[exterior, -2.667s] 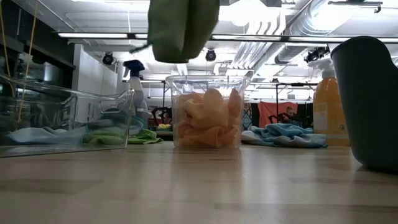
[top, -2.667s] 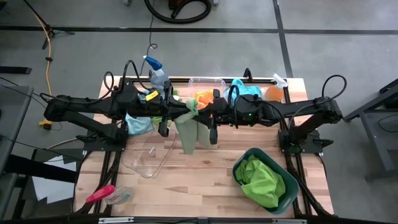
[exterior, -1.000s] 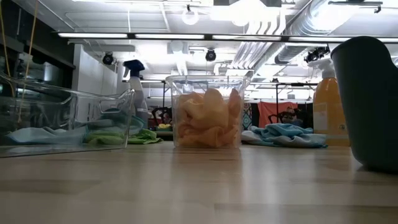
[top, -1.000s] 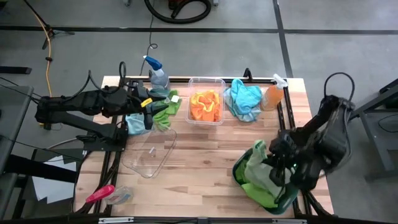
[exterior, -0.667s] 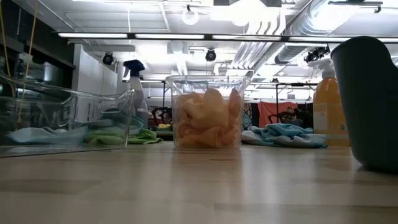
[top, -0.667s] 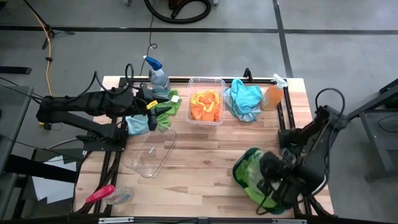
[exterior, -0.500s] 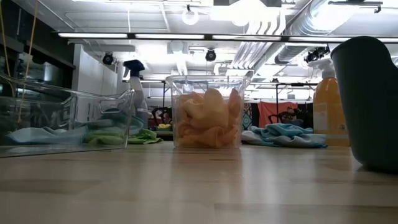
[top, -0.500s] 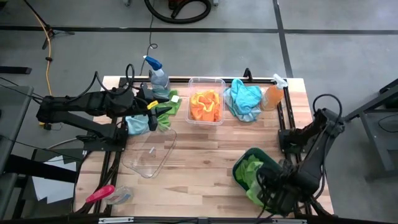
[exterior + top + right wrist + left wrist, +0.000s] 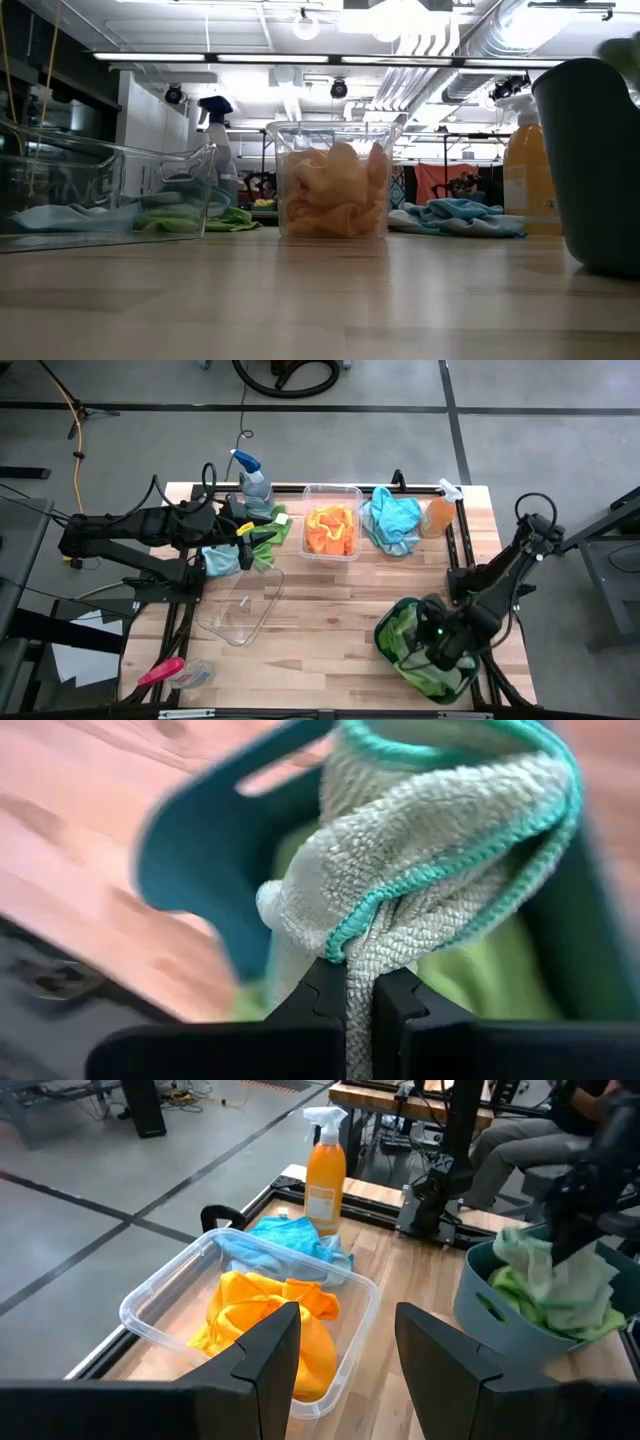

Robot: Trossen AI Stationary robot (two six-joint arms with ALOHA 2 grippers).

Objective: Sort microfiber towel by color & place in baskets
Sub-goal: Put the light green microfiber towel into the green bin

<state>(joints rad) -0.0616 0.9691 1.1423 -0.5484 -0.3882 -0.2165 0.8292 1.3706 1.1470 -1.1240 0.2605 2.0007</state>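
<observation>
White towel [image 9: 440, 850] clamped in my right gripper [image 9: 348, 982] has now come down into the teal basin [image 9: 393, 622] beneath it

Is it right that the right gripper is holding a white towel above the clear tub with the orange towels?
Not quite. The right gripper is shut on the white towel, but above the teal basin, not the clear tub with the orange towels. The high view and right wrist view show this.
</observation>
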